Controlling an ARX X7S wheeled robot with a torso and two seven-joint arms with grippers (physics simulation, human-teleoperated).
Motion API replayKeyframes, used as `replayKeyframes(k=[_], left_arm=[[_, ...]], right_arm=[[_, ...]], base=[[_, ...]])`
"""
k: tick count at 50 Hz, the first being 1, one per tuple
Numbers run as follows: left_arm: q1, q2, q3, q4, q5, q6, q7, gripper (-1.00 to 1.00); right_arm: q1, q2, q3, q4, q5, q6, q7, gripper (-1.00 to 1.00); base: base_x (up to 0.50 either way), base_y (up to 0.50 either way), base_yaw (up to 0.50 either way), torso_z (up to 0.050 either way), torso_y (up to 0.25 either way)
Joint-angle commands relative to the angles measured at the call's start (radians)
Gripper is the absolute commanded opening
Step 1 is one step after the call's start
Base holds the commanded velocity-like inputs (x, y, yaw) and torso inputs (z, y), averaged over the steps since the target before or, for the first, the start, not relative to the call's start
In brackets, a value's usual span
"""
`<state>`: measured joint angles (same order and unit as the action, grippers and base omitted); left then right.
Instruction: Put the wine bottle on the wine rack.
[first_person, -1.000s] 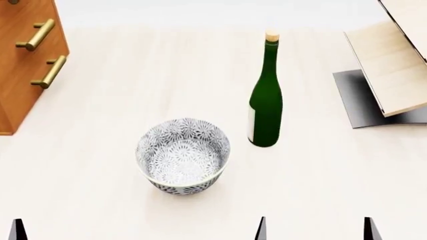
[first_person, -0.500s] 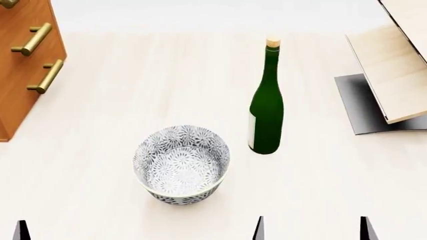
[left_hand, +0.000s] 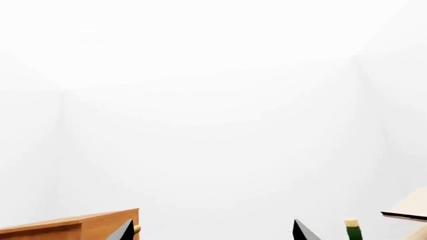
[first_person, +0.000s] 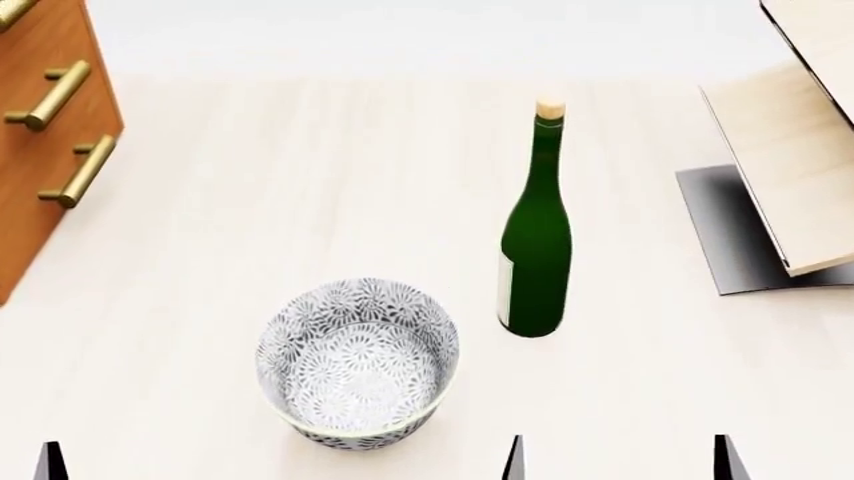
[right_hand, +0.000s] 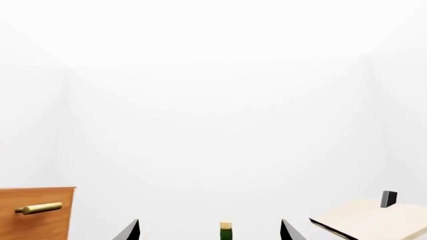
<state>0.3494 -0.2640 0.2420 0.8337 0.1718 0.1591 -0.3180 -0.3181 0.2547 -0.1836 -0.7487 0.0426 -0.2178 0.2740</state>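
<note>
The bench (first_person: 200, 250) carries a drawer cabinet (first_person: 47, 130) at far left and the wine rack (first_person: 787, 170) at far right. The wine bottle (first_person: 535, 250) stands upright between them, beside a patterned bowl (first_person: 358, 362). Both grippers' jaws stand open, empty.

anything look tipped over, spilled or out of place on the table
Nothing stands out. The wine bottle stands upright with its cork on, apart from the patterned bowl, which sits level and looks empty. The wine rack at the right edge and the drawer cabinet at the left both look intact, though each is partly cut off.
</note>
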Motion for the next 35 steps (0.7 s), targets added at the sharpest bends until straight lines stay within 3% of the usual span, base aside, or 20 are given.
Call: replayKeyframes(k=[1,35], left_arm=[[-0.003,-0.006,0.004,-0.001,-0.001,-0.003,-0.006,1.0],[-0.009,-0.024,0.011,0.006,-0.02,-0.01,-0.018,1.0]], right_arm=[[0.002,0.006,-0.005,0.001,0.003,0.0,0.006,1.0],[0.016,0.023,-0.017,0.003,0.004,0.013,0.024,1.0]], base=[[0.13,0.0,0.0,0.0,0.0],[0.13,0.0,0.0,0.0,0.0]])
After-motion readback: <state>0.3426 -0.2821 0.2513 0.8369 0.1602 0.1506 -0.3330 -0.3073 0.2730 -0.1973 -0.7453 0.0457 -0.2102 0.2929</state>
